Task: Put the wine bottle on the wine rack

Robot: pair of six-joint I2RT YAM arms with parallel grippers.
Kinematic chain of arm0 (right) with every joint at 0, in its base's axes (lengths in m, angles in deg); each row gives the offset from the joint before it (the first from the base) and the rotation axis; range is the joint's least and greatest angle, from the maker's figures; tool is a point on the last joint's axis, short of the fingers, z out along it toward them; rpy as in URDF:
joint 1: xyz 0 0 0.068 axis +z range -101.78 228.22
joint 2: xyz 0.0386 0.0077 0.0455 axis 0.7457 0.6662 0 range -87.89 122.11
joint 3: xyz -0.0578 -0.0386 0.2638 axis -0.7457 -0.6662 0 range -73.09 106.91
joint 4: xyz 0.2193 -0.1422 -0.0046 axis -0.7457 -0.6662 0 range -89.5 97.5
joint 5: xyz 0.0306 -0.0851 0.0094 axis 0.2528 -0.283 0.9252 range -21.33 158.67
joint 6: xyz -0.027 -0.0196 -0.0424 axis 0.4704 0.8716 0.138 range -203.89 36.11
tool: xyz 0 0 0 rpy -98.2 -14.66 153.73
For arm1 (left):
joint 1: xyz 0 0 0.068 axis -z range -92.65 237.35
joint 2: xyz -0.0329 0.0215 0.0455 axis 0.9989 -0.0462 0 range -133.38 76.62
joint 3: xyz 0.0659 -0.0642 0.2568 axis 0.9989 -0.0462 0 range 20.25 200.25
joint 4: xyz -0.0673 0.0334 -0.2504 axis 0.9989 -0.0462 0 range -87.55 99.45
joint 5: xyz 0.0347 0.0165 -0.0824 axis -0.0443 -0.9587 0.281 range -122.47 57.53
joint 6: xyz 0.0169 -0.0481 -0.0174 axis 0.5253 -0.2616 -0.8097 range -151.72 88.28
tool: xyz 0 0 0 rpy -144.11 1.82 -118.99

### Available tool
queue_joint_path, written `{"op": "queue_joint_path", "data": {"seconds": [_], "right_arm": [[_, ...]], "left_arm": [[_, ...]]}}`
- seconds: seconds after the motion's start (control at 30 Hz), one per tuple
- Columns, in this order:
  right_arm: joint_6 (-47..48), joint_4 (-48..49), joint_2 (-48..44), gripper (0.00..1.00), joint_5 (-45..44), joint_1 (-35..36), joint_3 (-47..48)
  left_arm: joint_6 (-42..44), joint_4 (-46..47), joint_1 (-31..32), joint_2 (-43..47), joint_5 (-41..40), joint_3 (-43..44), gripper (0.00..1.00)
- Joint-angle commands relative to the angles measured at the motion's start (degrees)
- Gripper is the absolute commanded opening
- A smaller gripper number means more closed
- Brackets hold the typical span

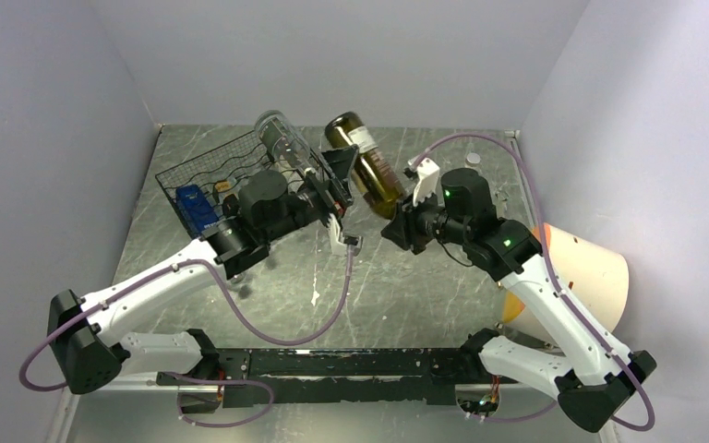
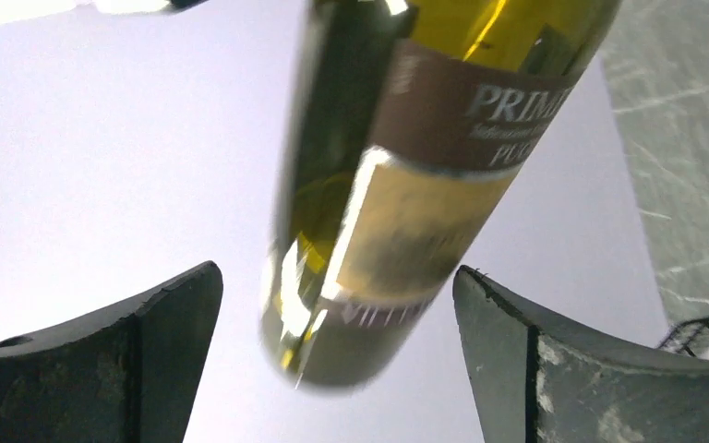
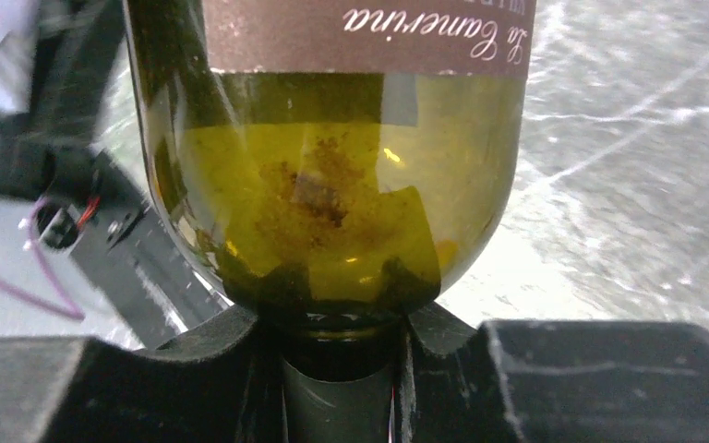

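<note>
Right gripper point(image 3: 340, 343) is clamped on the neck of the dark-green glass wine bottle point(image 1: 367, 168); the R wrist view shows this grip. Left gripper point(image 2: 334, 281) stands wide, its fingers point(image 2: 129, 351) on each side of the bottle body w/o touching, clear only in the L wrist view. Bottle hangs in the air, long axis tilted, base to far-left, neck to near-right. Black thin-wire wine rack point(image 1: 217, 171) stands on the grey table point(image 1: 406, 295) at far left, near the side wall point(image 1: 55, 138); free table lies nearer and to the right.
</note>
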Motion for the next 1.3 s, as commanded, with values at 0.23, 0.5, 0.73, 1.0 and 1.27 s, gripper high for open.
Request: {"op": "queue_joint_path", "data": {"seconds": [0.23,0.5,0.73,1.0,1.27], "right_arm": [[-9.9,12.9,-1.7,0.00,-17.4,-0.9,4.0],[-11.8,16.5,1.4,0.00,-13.3,-0.8,0.6],[-12.5,20.0,6.9,0.00,-8.5,0.8,1.0],[-13.4,25.6,14.9,0.00,-9.1,8.7,3.6],[-15.1,30.3,28.6,0.00,-10.3,16.1,11.4]], "left_arm": [[-17.0,12.9,1.4,3.7,-7.6,0.2,0.98],[-66.4,10.6,1.6,7.2,-17.6,7.1,0.98],[-92.0,-4.4,1.6,8.6,-28.7,9.5,0.98],[-99.0,-14.3,1.5,16.2,-34.6,10.7,0.98],[-96.7,-13.8,1.5,25.0,-35.7,8.6,0.98]]}}
